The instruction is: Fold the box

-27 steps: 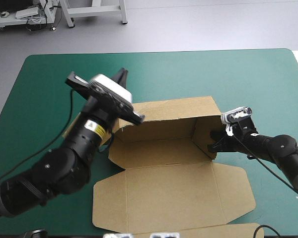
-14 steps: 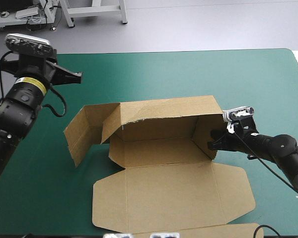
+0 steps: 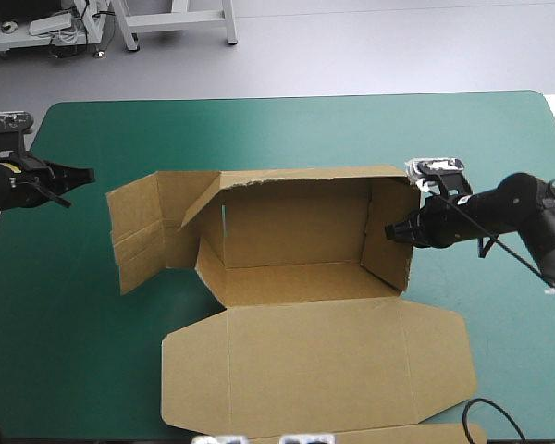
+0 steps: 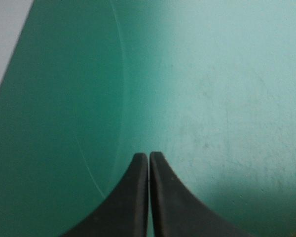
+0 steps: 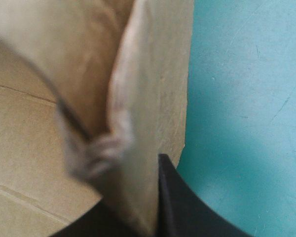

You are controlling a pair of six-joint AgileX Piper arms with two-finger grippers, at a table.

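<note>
The brown box (image 3: 296, 273) sits mid-table with its back wall and right wall (image 3: 388, 250) raised. Its left flap (image 3: 143, 231) is splayed outward and its lid (image 3: 314, 370) lies flat toward the front edge. My right gripper (image 3: 394, 231) is shut on the top of the right wall. In the right wrist view that brown wall (image 5: 153, 98) runs between my fingers, and one black finger (image 5: 175, 202) shows outside it. My left gripper (image 3: 79, 174) hangs shut and holding nothing near the table's left edge, well clear of the box. In the left wrist view the left gripper (image 4: 149, 157) has only teal-green cover ahead of it.
Bare teal-green cover (image 3: 287, 129) stretches beyond the box to the far edge, and more lies to the right of it. The table's left edge (image 4: 12, 64) is close beside my left gripper. The lid's front flap reaches the table's near edge.
My left arm has swung away from the box to the table's left edge, and the left flap has fallen outward. My right gripper has lifted the right wall a little.
</note>
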